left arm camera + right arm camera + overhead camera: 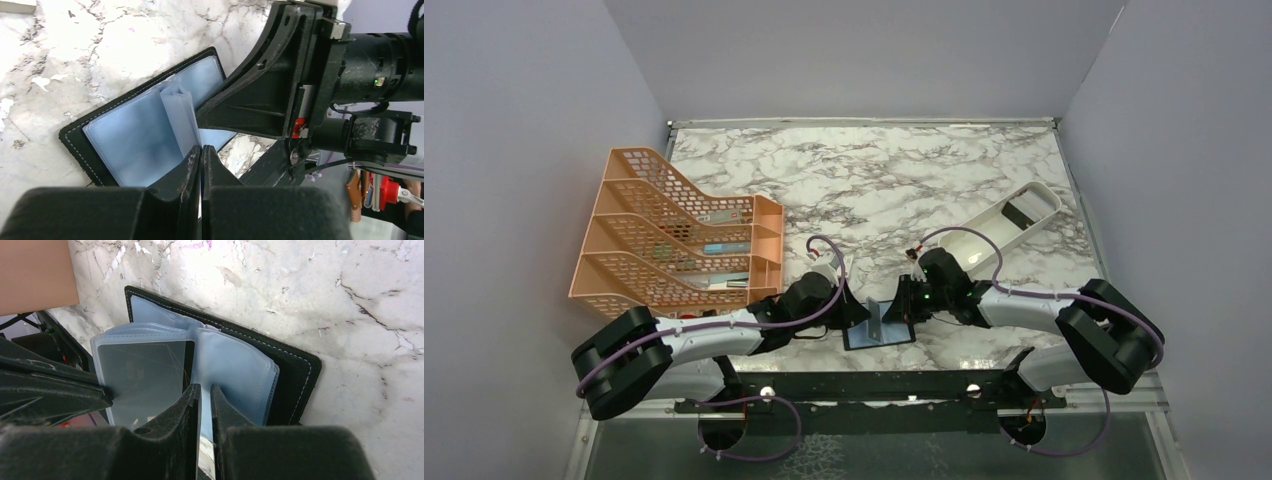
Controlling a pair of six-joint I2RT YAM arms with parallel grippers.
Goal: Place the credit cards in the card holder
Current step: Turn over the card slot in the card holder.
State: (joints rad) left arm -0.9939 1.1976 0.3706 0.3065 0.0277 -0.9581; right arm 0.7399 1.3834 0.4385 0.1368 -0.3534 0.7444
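The black card holder lies open near the table's front edge, between both grippers. Its blue-grey sleeves fan up from the spine. My left gripper is shut, its tips pinching the edge of one raised sleeve. A dark grey credit card shows inside that sleeve. My right gripper stands over the holder's right half, at the join between the sleeves. Its jaws are a narrow slit apart, with only pale sleeve showing through. In the top view the left gripper and the right gripper nearly meet.
An orange mesh file rack stands at the left, close to the left arm. A long white tray lies at the right rear with a dark rectangular piece in it. Grey walls bound the marble table.
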